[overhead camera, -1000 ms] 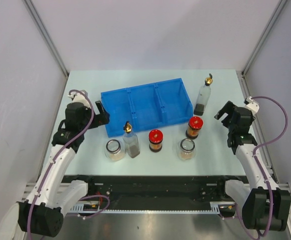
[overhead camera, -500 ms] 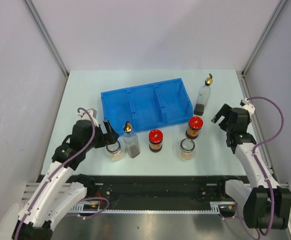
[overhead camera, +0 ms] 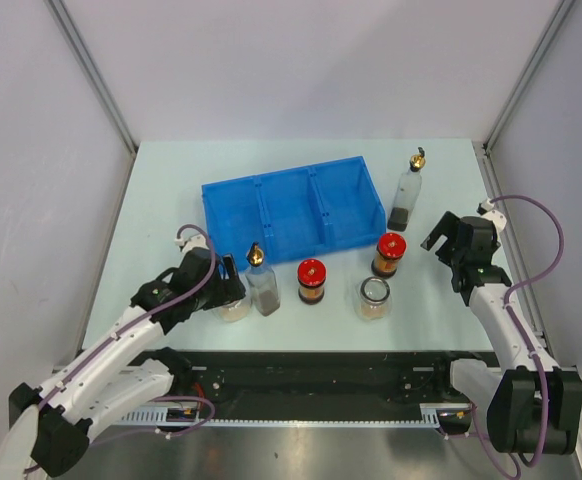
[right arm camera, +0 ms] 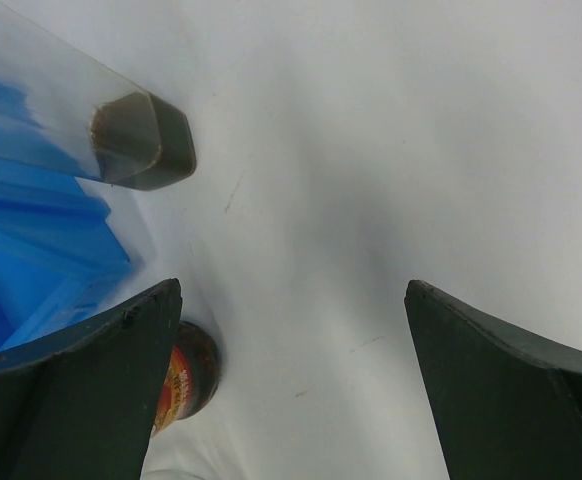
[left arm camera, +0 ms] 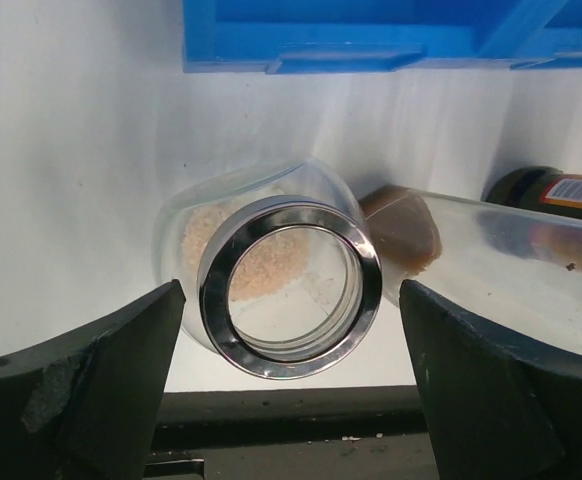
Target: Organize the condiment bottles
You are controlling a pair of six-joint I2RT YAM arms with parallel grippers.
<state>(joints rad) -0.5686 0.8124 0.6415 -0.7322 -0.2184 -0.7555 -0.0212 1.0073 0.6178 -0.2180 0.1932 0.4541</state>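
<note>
Four condiment bottles stand in a row in front of the blue tray (overhead camera: 293,210): a short tan-filled jar (overhead camera: 233,300), a tall bottle with a gold spout (overhead camera: 263,283), a red-lidded jar (overhead camera: 311,281) and a second short jar (overhead camera: 373,297). Another red-lidded jar (overhead camera: 389,254) and a second tall bottle (overhead camera: 408,195) stand further right. My left gripper (overhead camera: 221,283) is open over the left short jar (left arm camera: 289,287), one finger on each side with gaps showing. My right gripper (overhead camera: 446,238) is open and empty, right of the red-lidded jar (right arm camera: 186,375).
The blue tray (left arm camera: 371,40) has three compartments and lies just behind the row of jars. The tall bottle (left arm camera: 491,250) stands close against the right side of the left jar. The table's black front edge runs just below the jars.
My left arm has swung from beside the tray's left end down to the left short jar, its jaws narrowing a little. The right gripper edged slightly left.
</note>
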